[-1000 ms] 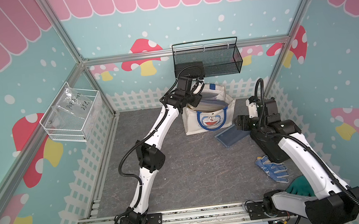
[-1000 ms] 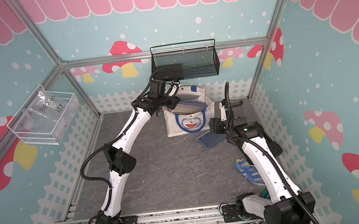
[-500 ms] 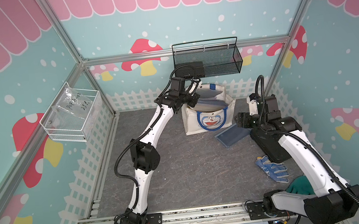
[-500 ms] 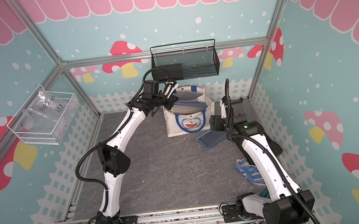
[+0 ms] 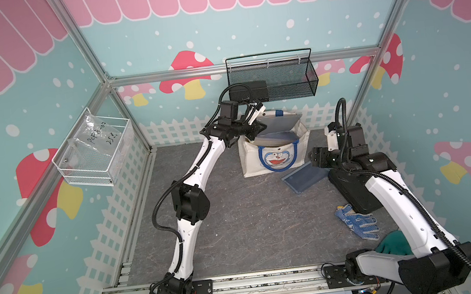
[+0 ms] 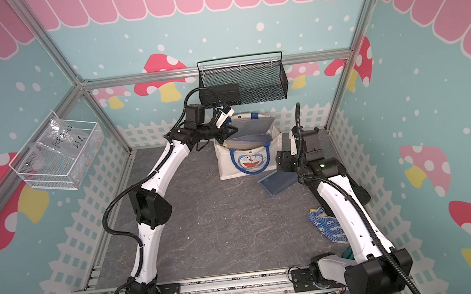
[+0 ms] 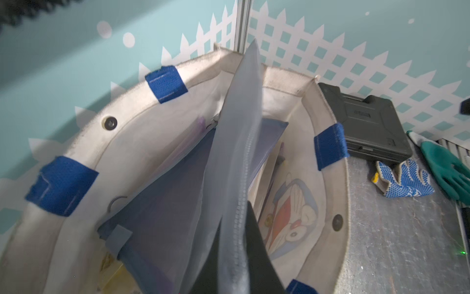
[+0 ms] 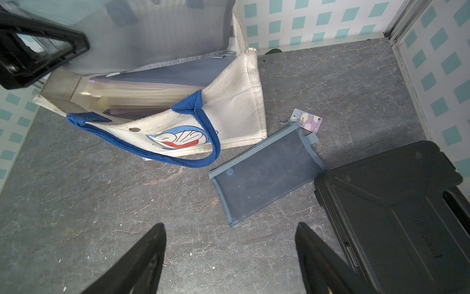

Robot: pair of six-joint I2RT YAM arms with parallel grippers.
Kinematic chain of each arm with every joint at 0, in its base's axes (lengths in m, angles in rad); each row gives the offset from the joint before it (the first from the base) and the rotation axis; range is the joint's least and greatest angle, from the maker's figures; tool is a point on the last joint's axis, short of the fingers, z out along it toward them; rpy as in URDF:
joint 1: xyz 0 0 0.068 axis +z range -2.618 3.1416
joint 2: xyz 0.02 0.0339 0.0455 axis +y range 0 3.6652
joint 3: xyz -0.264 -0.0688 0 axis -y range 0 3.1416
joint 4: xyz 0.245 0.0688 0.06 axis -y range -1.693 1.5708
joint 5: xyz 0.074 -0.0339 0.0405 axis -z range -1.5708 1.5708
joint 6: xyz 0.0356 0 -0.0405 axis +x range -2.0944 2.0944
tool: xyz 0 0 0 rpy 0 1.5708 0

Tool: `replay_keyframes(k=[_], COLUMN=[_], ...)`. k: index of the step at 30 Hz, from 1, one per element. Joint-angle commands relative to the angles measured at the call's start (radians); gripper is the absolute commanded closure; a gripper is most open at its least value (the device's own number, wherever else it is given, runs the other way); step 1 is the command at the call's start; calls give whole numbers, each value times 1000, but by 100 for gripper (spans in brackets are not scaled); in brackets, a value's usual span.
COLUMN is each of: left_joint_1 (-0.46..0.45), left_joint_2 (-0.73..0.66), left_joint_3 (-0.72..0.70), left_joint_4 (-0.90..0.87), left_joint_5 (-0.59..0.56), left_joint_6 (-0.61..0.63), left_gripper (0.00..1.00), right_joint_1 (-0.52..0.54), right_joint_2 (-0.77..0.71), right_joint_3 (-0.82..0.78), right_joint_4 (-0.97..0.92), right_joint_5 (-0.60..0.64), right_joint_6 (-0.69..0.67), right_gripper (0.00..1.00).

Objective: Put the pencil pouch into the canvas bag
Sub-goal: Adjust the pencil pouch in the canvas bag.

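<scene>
- The left claw (image 7: 237,254) is sitting above the mouth of the canvas bag (image 5: 274,155), pinched together on the zipper edge of a grey-blue mesh pouch (image 7: 236,152) that is hanging into the bag's opening.
- Other flat pouches are already standing inside the bag, which is resting upright on the tabletop (image 5: 237,228).
- The right claw (image 8: 230,257) is hovering with its 2 fingers spread apart, gripping nothing.
- A dark blue pencil pouch (image 8: 264,175) is lying flat on the tabletop, just beside the bag's front corner and touching a black case (image 8: 396,213).
- A blue-dotted glove (image 5: 358,224) is lying well apart, near the right arm.
</scene>
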Motion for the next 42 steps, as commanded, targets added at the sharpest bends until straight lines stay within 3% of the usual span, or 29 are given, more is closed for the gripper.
replay_keyframes(k=[1,7,12,18,21,27,33,37,42], left_joint_1=[5,-3,-8,-6,-5,-4,-13,-35,-60], left_joint_2=[-16,-83,-112,-129,-153,-252,-358,-301,-217], left_joint_3=[-70,-159,-162,-112,-115,-198,-306,-243,-184], left_joint_4=[13,11,-33,-121,-154,-163,17,56,133], left_joint_5=[-71,-167,-182,-185,-175,-128,-169,-228,-334], left_joint_6=[82,193,197,167,160,15,-259,-392,-444], left_gripper=[100,100,99,61,54,48,45,48,51], right_joint_1=[-6,-6,-7,-6,-6,-7,-7,-7,-7], right_joint_2=[3,-2,-7,-21,-41,-78,-113,-130,-121], right_joint_3=[23,22,11,-1,-19,-65,-155,-233,-276], right_joint_4=[-13,-11,4,23,29,58,109,161,202], right_joint_5=[8,7,-1,-9,-10,-19,-36,-51,-87], right_joint_6=[8,11,18,18,20,20,29,42,41], right_gripper=[19,19,19,19,19,19,18,18,19])
